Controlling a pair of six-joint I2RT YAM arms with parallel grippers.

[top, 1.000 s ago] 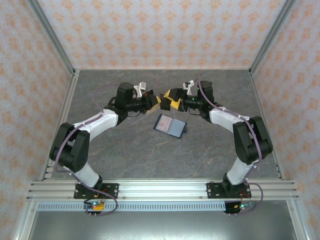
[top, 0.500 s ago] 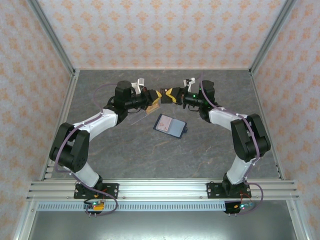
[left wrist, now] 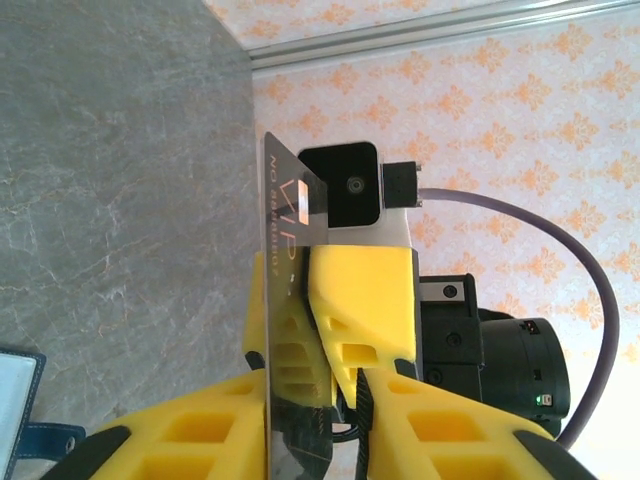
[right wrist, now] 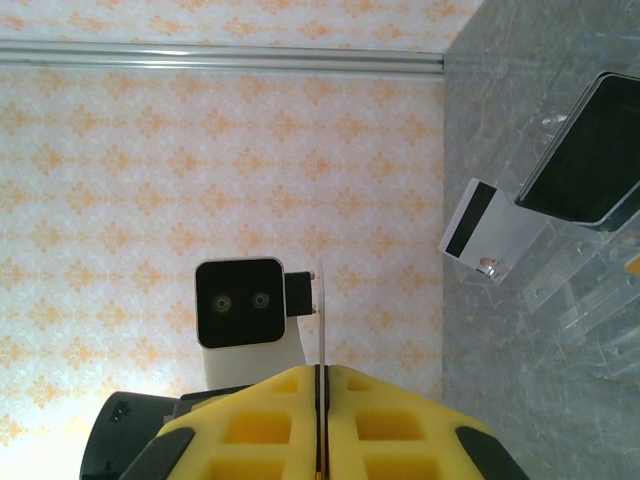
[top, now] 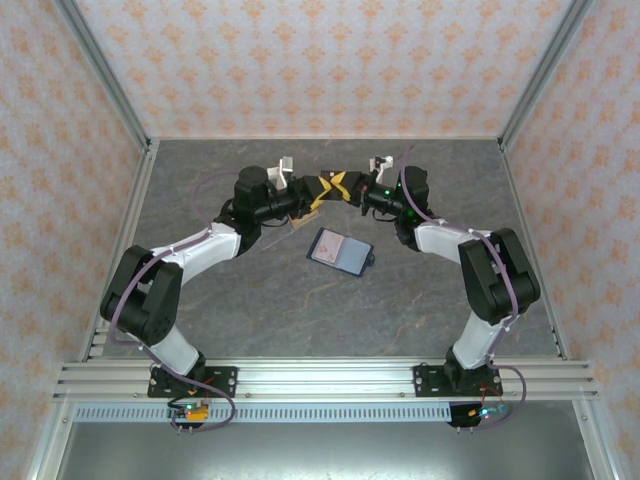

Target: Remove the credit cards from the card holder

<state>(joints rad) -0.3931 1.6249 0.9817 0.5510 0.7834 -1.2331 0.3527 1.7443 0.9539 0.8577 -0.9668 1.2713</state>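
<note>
Grey marble-look tabletop (top: 250, 310), orange-patterned wallpaper walls (top: 320, 70) on three sides, aluminium rail (top: 330, 378) along the near edge. The left arm (top: 190, 250) and right arm (top: 450, 240) meet above the far middle. The right jaws are clenched on the credit card (left wrist: 288, 260), which sits edge-on between them. The left jaws are parted, loose around the same card. Its print looks like "VIP" (the smaller line is too blurry for me). The card holder (top: 340, 251) lies open on the tabletop, nearer than the jaws, with bare surface all round. A clear acrylic stand (right wrist: 570, 270) carries a white black-striped card (right wrist: 490, 235) and a dark card (right wrist: 590, 150).
</note>
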